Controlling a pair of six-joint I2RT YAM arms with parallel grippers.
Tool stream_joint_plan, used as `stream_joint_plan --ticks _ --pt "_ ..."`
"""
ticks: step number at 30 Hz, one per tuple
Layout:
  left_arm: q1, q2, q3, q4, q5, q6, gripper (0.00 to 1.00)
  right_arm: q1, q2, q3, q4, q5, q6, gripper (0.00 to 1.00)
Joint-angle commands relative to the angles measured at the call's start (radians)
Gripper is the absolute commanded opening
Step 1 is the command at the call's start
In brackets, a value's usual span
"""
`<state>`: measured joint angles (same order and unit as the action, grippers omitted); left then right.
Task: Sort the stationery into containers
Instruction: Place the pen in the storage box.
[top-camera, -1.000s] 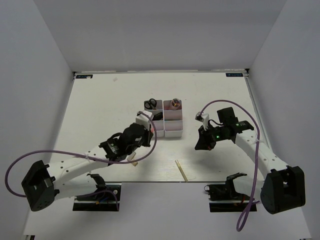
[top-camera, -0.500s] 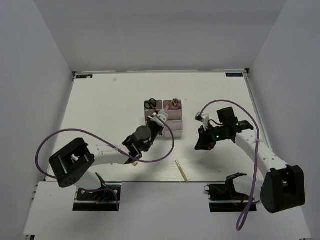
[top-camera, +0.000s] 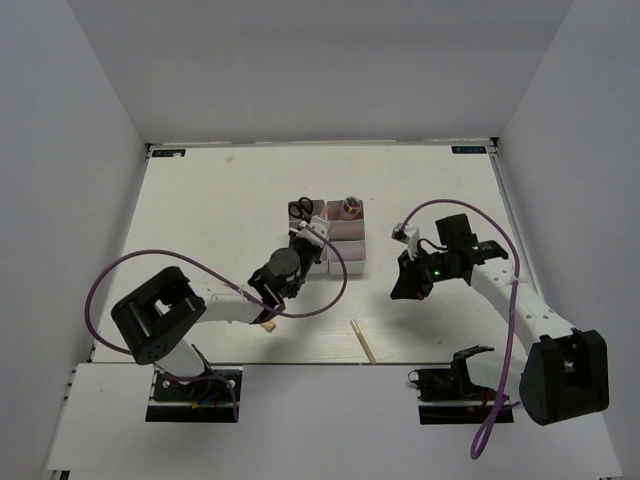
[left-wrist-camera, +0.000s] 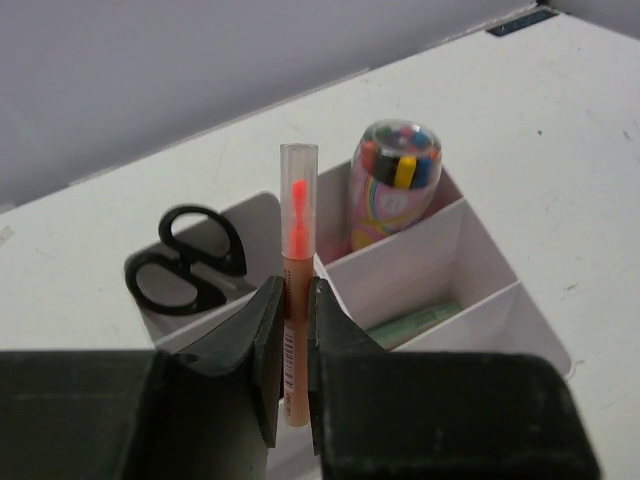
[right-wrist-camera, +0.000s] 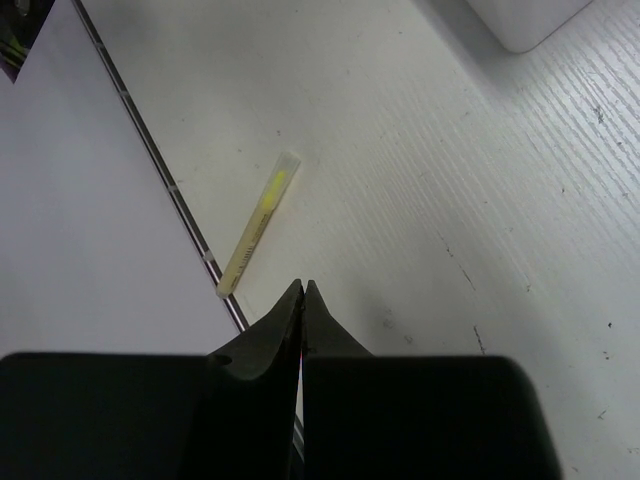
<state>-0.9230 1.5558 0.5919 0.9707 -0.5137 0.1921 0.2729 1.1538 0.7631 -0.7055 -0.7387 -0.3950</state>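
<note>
Thin orange pen (left-wrist-camera: 297, 230), clear cap, grasped by left pincer (left-wrist-camera: 293, 300) at the bins (left-wrist-camera: 440, 250), visible only from left wrist, right pincer (right-wrist-camera: 302, 290) clenched empty above worktop (right-wrist-camera: 450, 200)

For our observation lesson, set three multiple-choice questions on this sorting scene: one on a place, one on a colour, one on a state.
1. Where are the scissors?
A) on the table
B) in a white bin
C) in the jaws

2. What colour is the tip of the pen lying on the table?
A) yellow
B) blue
C) black

3. How do the jaws of the right gripper stand?
A) wide open
B) shut on a pen
C) shut, empty

Answers:
1 B: the black handles stand inside a corner compartment.
2 A: yellow shows through its clear cap.
3 C: the tips meet with nothing between them.
</note>
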Motion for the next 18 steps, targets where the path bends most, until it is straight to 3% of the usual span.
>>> stream_joint_plan --ticks 1,9,18 --pt "0.007 0.004 -0.043 0.059 -0.023 -0.049 0.00 -0.014 -0.002 0.013 -0.006 -0.036 -0.008 0.00" --pt "0.013 0.039 -0.089 0.094 -0.043 -0.086 0.00 -0.023 -0.002 0.016 -0.017 -0.051 -0.013 0.00" --pt "0.019 0.067 -0.087 0.094 -0.062 -0.111 0.28 -0.034 0.003 0.015 -0.018 -0.062 -0.018 0.00"
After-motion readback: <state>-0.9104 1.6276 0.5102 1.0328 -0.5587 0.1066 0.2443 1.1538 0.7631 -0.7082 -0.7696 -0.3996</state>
